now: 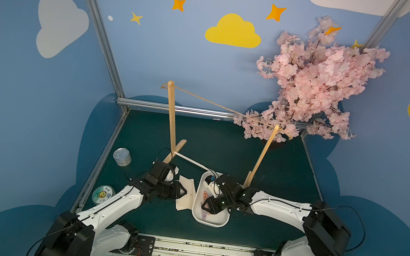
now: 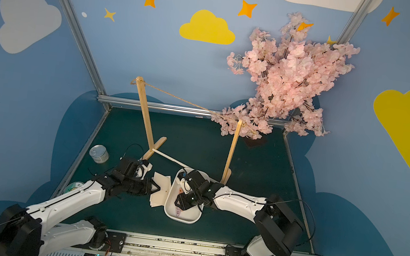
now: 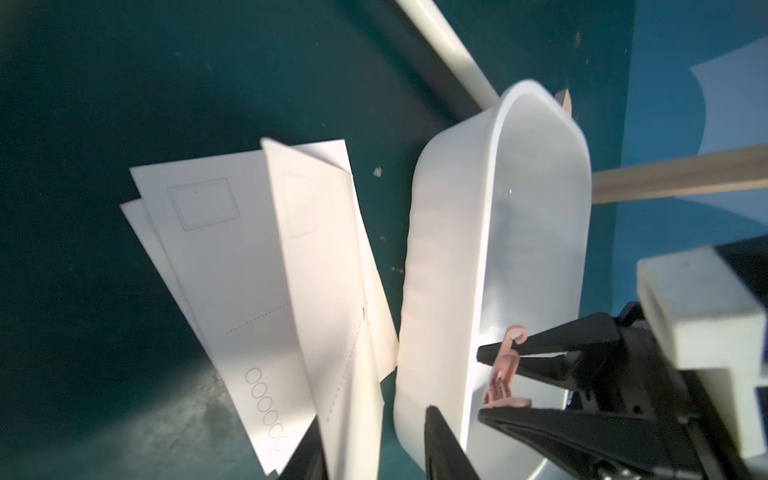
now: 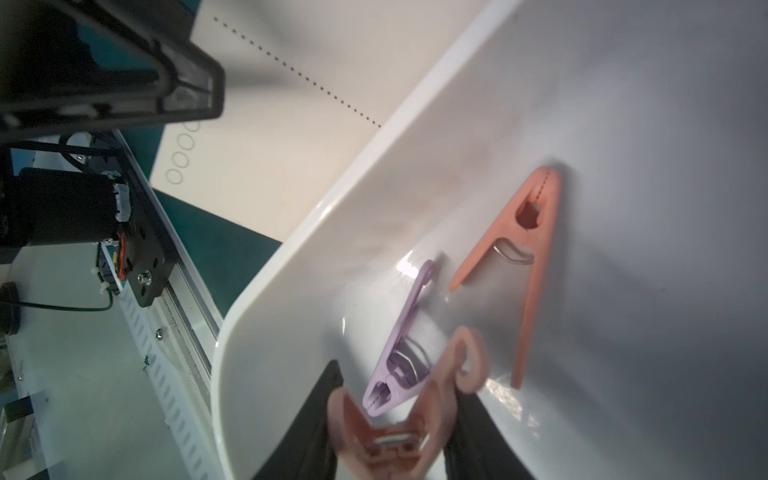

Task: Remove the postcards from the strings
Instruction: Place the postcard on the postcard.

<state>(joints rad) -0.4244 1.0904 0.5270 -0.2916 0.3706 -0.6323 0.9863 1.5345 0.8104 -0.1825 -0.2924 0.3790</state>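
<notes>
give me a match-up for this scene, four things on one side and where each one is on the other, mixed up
Things:
1. postcards
2. twine
3. purple clothespin
4. tin can

Places:
A. lying inside the white tub
B. upright near the edge of the table
C. stretched bare between the post tops
D. piled on the table beside the tub

Pairs: 1-D, 2-C, 3-A, 4-B
</notes>
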